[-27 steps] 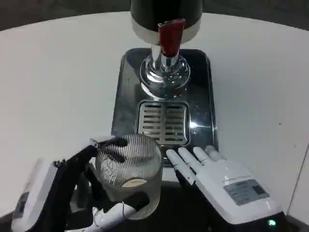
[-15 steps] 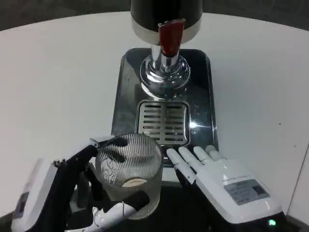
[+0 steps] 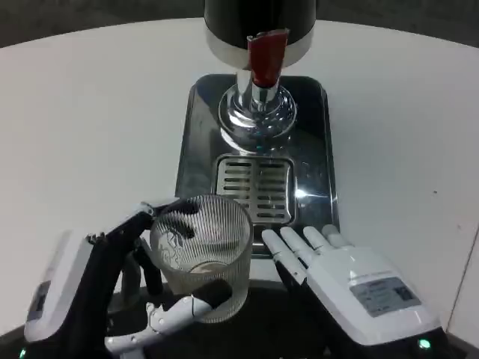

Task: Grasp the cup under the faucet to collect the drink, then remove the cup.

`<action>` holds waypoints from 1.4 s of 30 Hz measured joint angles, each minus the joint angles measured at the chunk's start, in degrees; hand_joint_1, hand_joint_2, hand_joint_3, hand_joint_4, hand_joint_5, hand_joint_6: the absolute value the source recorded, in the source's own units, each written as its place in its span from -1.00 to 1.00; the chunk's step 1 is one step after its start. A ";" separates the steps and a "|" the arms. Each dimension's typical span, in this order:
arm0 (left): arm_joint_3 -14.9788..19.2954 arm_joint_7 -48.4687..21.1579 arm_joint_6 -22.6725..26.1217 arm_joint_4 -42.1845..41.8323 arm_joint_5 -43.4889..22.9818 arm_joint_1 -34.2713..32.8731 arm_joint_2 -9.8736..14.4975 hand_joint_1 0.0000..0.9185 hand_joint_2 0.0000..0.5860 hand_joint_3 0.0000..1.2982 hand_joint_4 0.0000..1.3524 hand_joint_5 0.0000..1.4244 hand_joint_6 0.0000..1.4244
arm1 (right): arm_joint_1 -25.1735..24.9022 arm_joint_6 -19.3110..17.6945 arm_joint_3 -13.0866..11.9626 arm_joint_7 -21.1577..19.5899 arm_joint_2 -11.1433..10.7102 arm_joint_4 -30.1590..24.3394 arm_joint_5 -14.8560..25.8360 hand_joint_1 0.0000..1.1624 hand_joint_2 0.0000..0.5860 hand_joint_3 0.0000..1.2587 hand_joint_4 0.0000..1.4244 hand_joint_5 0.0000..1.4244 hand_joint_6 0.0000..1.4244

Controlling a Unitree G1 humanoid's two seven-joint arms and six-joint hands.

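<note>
At seven o'clock we see the left hand point(image 3: 161, 288) wrapped around a ribbed glass cup point(image 3: 200, 254), one finger behind it, another across its front. At five o'clock the right hand point(image 3: 340, 273) lies flat, fingers extended toward eleven o'clock.

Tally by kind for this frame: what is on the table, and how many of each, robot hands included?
Ribbed glass cup: 1
Drink dispenser with red faucet lever: 1
Metal drip tray with slotted grate: 1
Left robot hand, gripping the cup: 1
Right robot hand, fingers flat: 1
Total: 5
</note>
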 measured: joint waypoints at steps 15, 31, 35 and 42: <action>-2.63 2.43 -0.06 10.03 2.30 -14.41 -1.72 0.26 -0.34 0.57 0.65 0.49 0.75 | 3.64 0.65 -3.90 0.08 0.62 -2.72 -2.45 0.27 0.03 -1.00 -1.00 -1.00 -1.00; -7.18 7.80 -2.86 27.54 6.90 -27.61 -0.99 0.26 -0.34 0.57 0.65 0.60 0.77 | 9.89 1.65 -8.43 -0.05 4.55 -7.01 -4.58 0.27 0.03 -1.00 -1.00 -1.00 -1.00; -7.80 10.16 -3.27 32.48 8.78 -30.14 -0.26 0.26 -0.34 0.57 0.65 0.61 0.78 | 11.43 1.50 -8.72 -0.55 5.13 -7.44 -4.58 0.27 0.03 -1.00 -1.00 -1.00 -1.00; -8.83 13.83 -3.41 38.07 10.69 -32.97 1.57 0.26 -0.34 0.57 0.65 0.61 0.78 | 12.59 0.79 -9.00 -1.43 5.73 -8.40 -4.46 0.27 0.03 -1.00 -1.00 -1.00 -1.00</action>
